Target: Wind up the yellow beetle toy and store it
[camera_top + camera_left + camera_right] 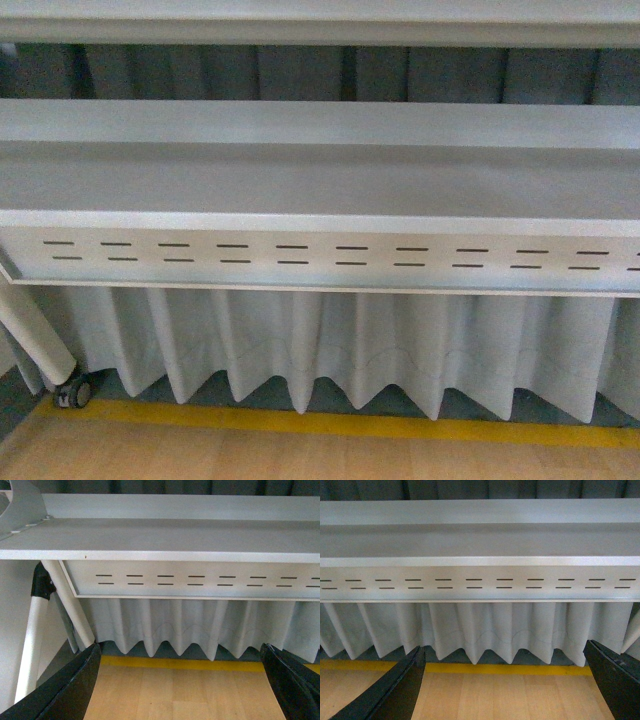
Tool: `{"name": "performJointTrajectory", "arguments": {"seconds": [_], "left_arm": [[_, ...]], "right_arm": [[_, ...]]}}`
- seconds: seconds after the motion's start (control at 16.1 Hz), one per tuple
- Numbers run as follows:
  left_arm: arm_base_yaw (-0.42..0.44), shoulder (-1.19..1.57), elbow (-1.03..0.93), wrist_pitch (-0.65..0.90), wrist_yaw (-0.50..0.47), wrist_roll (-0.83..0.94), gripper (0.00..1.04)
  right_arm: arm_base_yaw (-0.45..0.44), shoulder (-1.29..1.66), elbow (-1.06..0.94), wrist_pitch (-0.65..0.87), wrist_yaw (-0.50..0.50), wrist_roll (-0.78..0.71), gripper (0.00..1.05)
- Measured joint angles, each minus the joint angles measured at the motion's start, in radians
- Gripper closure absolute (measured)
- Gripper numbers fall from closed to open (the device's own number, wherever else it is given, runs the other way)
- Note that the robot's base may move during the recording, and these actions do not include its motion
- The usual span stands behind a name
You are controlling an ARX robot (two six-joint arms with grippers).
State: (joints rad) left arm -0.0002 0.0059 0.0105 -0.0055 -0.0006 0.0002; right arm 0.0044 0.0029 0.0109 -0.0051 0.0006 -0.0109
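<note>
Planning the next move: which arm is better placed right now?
Neither, visibly: the toy shows in no view, and the left gripper and right gripper both hang open, empty, facing the shelf.

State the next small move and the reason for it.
Probably shift the view to look for the toy, since none of the three views shows it. Only a grey shelf, a curtain and the floor appear. The left gripper and right gripper are open, holding nothing.
</note>
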Motion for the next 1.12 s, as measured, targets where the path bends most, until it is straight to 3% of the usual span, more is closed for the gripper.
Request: {"name": "performJointTrajectory", "arguments": {"seconds": [1.12], "left_arm": [[0.0, 0.0, 0.0, 0.0, 0.0, 0.0, 0.07]], "right_arm": [[0.0, 0.0, 0.0, 0.0, 0.0, 0.0, 0.07]]}}
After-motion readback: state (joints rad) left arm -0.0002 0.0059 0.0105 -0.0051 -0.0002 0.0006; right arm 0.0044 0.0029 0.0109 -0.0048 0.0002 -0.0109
